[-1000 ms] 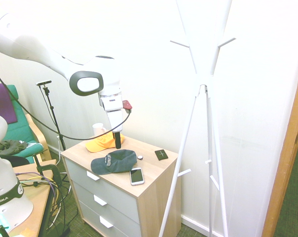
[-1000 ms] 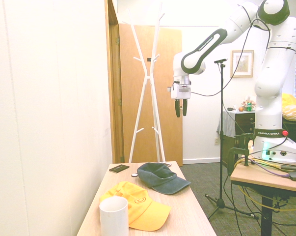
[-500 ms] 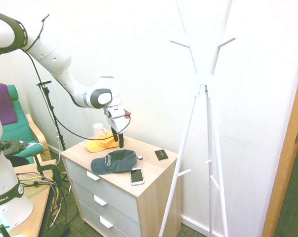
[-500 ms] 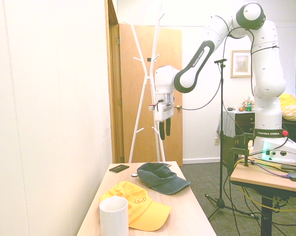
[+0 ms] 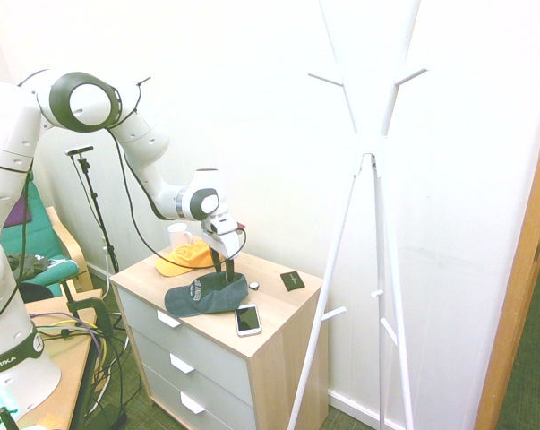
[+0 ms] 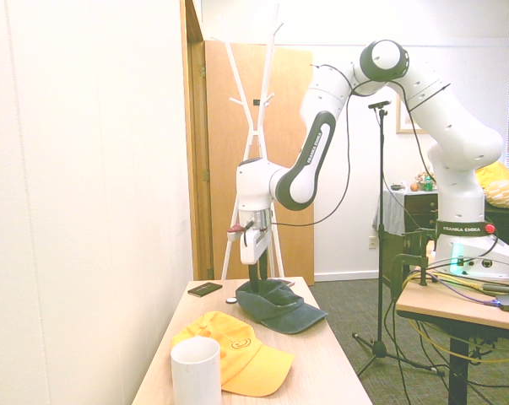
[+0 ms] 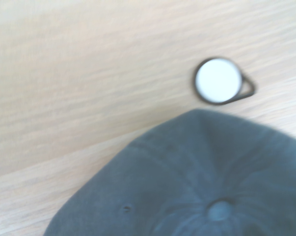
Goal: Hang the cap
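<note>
Coat rack [image 5: 371, 161] top cut off; cap lettering [image 5: 196, 290] too small to read.

wrist view close, facing down

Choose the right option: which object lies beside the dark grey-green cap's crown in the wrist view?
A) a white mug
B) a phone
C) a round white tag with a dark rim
C: the round white tag with its dark rim lies on the wood beside the cap.

I see dresser [image 5: 283, 303] | far left: mug [image 5: 177, 235], yellow cap [image 5: 182, 261] | near: slate cap [image 5: 216, 299], phone [image 5: 248, 321] | right: round tag [image 5: 254, 286], dark card [image 5: 292, 280]
</note>
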You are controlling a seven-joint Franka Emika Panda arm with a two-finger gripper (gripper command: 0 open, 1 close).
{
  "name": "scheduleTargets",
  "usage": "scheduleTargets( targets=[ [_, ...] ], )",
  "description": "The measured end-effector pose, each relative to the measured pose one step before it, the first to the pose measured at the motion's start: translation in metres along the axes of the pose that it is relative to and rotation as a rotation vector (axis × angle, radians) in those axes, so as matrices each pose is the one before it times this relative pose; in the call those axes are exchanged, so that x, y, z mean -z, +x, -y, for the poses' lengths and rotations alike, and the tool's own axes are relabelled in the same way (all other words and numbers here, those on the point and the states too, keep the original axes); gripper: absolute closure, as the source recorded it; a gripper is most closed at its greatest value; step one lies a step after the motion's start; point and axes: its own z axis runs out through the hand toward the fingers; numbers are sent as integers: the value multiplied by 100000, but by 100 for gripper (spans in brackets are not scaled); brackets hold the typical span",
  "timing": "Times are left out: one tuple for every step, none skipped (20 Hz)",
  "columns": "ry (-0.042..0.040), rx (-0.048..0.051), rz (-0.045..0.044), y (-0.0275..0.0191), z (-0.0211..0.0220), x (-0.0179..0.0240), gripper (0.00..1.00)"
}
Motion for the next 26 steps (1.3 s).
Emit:
scheduleTargets(
  targets=[
    [-839, 436, -153, -396, 140, -674, 0],
    [-532, 335, -188, -220, 32, -513, 0],
    [-283, 117, -189, -80, -42, -410, 0],
    [-183, -157, -262, 121, -119, -320, 100],
    [-97, -144, -145, 150, -119, -226, 100],
    [40, -52, -124, 134, -83, -136, 100],
    [202, 67, -110, 53, -14, -62, 100],
    [247, 122, -97, -4, 27, -4, 100],
    [275, 62, -96, -1, 38, 28, 100],
    [130, -23, -18, -1, 17, 12, 100],
    [77, -89, -51, 38, -5, 7, 100],
    [76, -152, -148, 98, -27, 8, 100],
    [59, -125, -169, 89, -25, 11, 100],
    [44, -71, -172, 66, -18, 7, 100],
    [65, -65, -121, 45, -9, 6, 100],
    [70, -45, -92, 9, 9, 9, 100],
    [35, -113, -54, 14, 2, 5, 100],
    [-10, -153, -45, 26, -9, -1, 100],
    [-5, -220, 9, 13, -3, 0, 100],
    [-6, -228, 45, 12, -6, -2, 100],
    [-33, -156, -17, 32, -18, -5, 100],
    [-18, -99, -4, 30, -16, -5, 100],
    [-3, -56, 12, 10, -5, -1, 100],
    [0, -28, 12, 1, -1, 0, 100],
    [-18, 37, 26, -37, 5, -6, 100],
    [-72, 51, 69, -66, -10, -26, 100]
  ],
)
